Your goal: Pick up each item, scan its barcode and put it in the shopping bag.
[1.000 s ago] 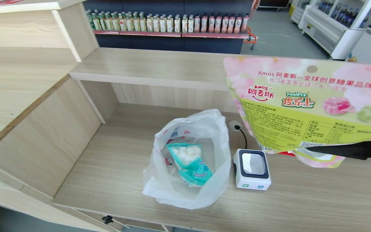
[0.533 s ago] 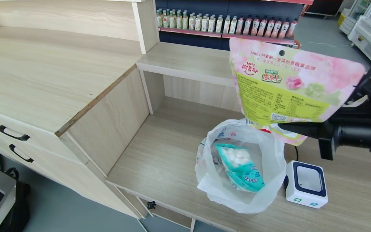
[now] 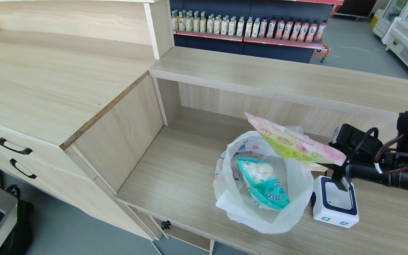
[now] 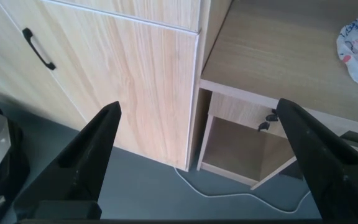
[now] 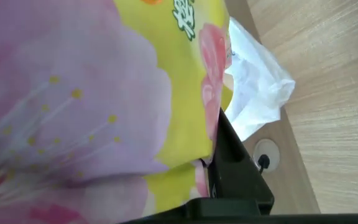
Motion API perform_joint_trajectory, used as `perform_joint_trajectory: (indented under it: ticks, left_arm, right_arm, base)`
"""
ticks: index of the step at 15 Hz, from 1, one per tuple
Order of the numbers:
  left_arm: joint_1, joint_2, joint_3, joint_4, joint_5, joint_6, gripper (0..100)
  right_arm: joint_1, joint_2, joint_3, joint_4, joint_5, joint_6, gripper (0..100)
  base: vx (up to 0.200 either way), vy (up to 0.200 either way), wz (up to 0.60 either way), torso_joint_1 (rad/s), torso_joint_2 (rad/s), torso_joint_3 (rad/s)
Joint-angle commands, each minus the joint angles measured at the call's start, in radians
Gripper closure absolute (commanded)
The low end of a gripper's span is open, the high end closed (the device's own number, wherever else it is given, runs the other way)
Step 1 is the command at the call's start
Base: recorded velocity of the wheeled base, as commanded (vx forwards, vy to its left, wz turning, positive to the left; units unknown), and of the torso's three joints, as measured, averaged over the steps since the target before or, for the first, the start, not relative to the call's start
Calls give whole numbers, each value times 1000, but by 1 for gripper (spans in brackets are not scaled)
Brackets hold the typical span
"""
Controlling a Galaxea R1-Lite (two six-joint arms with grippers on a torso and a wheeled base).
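Observation:
My right gripper [image 3: 333, 163] is shut on one edge of a pink-and-yellow candy pouch [image 3: 290, 143]. The pouch lies tilted almost flat just above the open mouth of the white shopping bag [image 3: 232, 198]. Inside the bag is a teal packet [image 3: 266, 184]. The white barcode scanner [image 3: 335, 203] stands on the counter right beside the bag, under my right gripper. In the right wrist view the pouch [image 5: 104, 93] sits against a black finger [image 5: 232, 155], with the bag [image 5: 253, 87] beyond. My left gripper [image 4: 197, 162] hangs open and holds nothing, raised in front of the counter, facing the cabinet.
The counter recess [image 3: 175, 170] has a wooden side wall on the left and an upper shelf [image 3: 260, 74] behind. A drawer cabinet with black handles [image 3: 12, 150] stands at the left. Shelves of bottles [image 3: 246, 26] lie across the aisle.
The camera swung between the first two frames. Since half a second ago my right arm has come down, and the pouch has gone from upright to nearly flat over the bag.

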Motion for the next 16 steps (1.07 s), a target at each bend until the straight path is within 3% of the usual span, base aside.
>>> perform_joint_trajectory:
  ticks: [1, 7, 12, 16]
  left_arm:
    - [1, 0, 0, 0, 0, 0, 0]
    - [1, 0, 0, 0, 0, 0, 0]
    - [1, 0, 0, 0, 0, 0, 0]
    - [1, 0, 0, 0, 0, 0, 0]
  right_arm:
    - [-2, 59, 43, -60, 1, 0, 100]
    - [-7, 161, 155, -296, 2, -39, 100]
    - [-19, 240, 159, -373, 76, -119, 100]
    - [-37, 375, 130, -588, 128, -174, 100]
  base:
    - [0, 0, 0, 0, 0, 0]
    - [0, 0, 0, 0, 0, 0]
    - [0, 0, 0, 0, 0, 0]
    - [0, 0, 0, 0, 0, 0]
